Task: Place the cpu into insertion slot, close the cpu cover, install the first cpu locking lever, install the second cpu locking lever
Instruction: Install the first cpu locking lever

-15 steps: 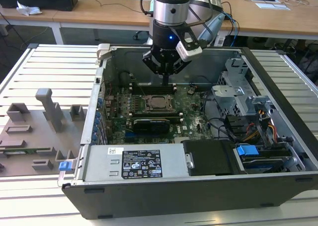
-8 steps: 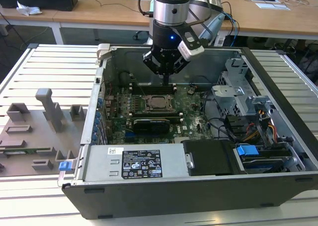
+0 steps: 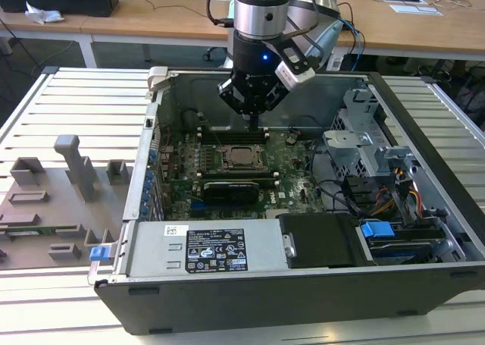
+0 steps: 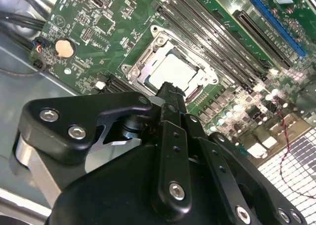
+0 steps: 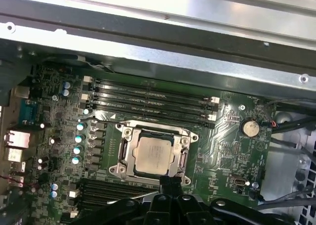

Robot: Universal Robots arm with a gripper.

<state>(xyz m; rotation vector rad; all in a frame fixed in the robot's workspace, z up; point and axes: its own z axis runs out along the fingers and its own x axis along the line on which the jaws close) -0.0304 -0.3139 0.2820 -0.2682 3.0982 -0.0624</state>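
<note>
Exterior view, from its left: on the slatted table (image 3: 68, 87) lay a grey fixture plate (image 3: 45, 208) carrying upright grey blocks (image 3: 76, 167), well apart from the work. Next came the open computer case (image 3: 303, 296), which held the green motherboard (image 3: 182, 170), a black expansion card (image 3: 231, 187) on the near side of the socket, and a labelled metal box (image 3: 204, 250) along the near wall. The cpu (image 3: 244, 156) sat in the middle of the board, already inside the insertion slot (image 5: 125, 169), with its silvery top showing squarely in both wrist views. The cpu cover (image 5: 134, 151) appeared to lie flat around the chip, its window framing the metal top, so placing and closing looked done. Whether either locking lever was latched could not be told, and I judged the lever steps to be what was left. The gripper (image 3: 252, 121) hung above the board just on the far side of the socket, toward the long memory slots (image 5: 148, 101). In the second wrist view its fingers (image 4: 170, 94) looked drawn together into one narrow tip, with nothing visibly between them. Toward the exterior view's right, the case held a metal drive cage (image 3: 364, 144), a tangle of cables (image 3: 379, 197) and a blue tab (image 3: 377, 229).
</note>
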